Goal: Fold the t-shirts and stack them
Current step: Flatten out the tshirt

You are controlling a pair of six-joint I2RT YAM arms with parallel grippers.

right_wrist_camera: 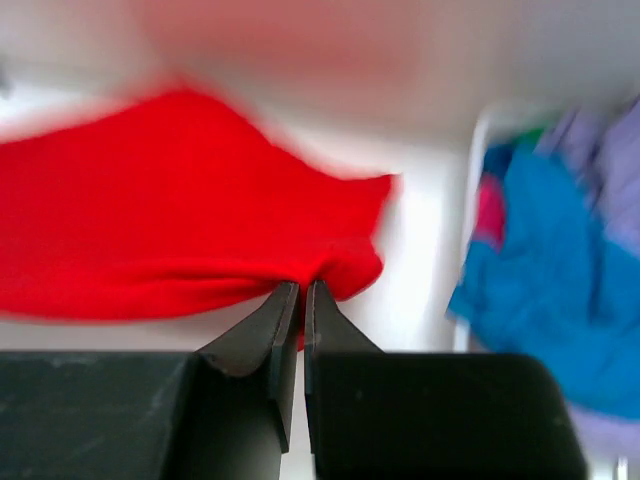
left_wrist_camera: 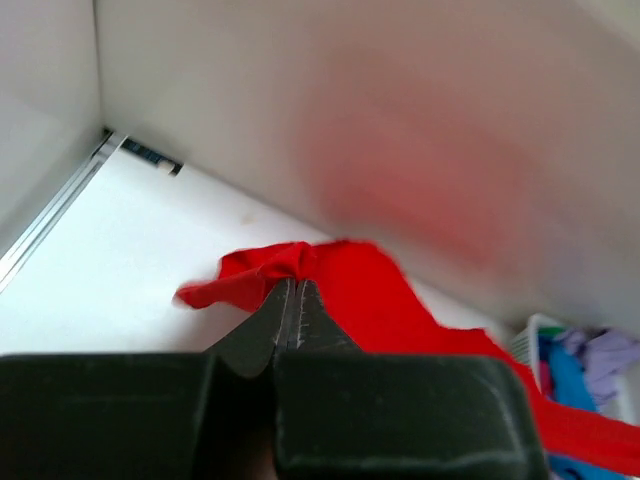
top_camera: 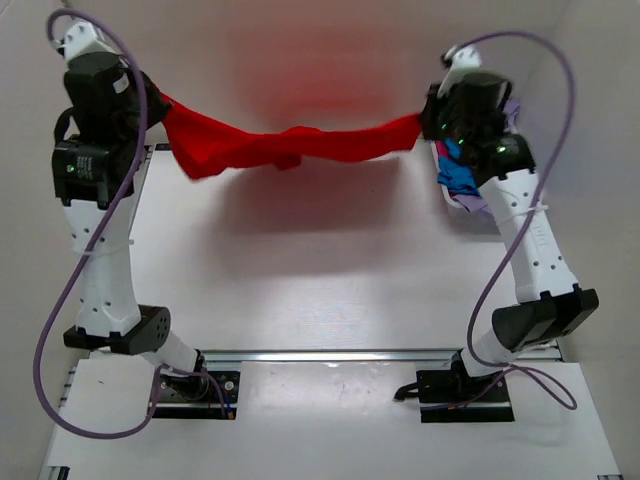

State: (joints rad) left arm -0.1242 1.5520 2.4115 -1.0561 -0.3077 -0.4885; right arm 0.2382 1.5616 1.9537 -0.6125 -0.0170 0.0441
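White walls (top_camera: 300,40) are boxing in a white table (top_camera: 330,300), and the back wall is catching a soft red glow above the cloth. Both arms are reaching up and away from their bases, one at each side of the table. The red shirt (top_camera: 290,148) is hanging in the air between them, pulled into a twisted, sagging band well above the table and casting a shadow on it.

The left gripper (left_wrist_camera: 293,288) is pinching one end of the shirt. Its jaws are pressing together, with a bunched fold of red cloth coming out at the tips. Beyond the pinch a loose flap is drooping toward the left. The right gripper (right_wrist_camera: 302,290) is pinching the other end, its jaws likewise squeezing nearly flat on a gathered corner of the fabric. In that wrist view the rest of the shirt is spreading away to the left.

At the right edge of the table a basket (left_wrist_camera: 527,345) is sitting just beyond the right arm, which is partly hiding it from above. A blue shirt (right_wrist_camera: 560,290) is lying crumpled in the basket, and a lavender shirt (left_wrist_camera: 605,360) is lying beside it in the same heap. Blur is smearing the right wrist view, so finer detail in the basket is not showing.
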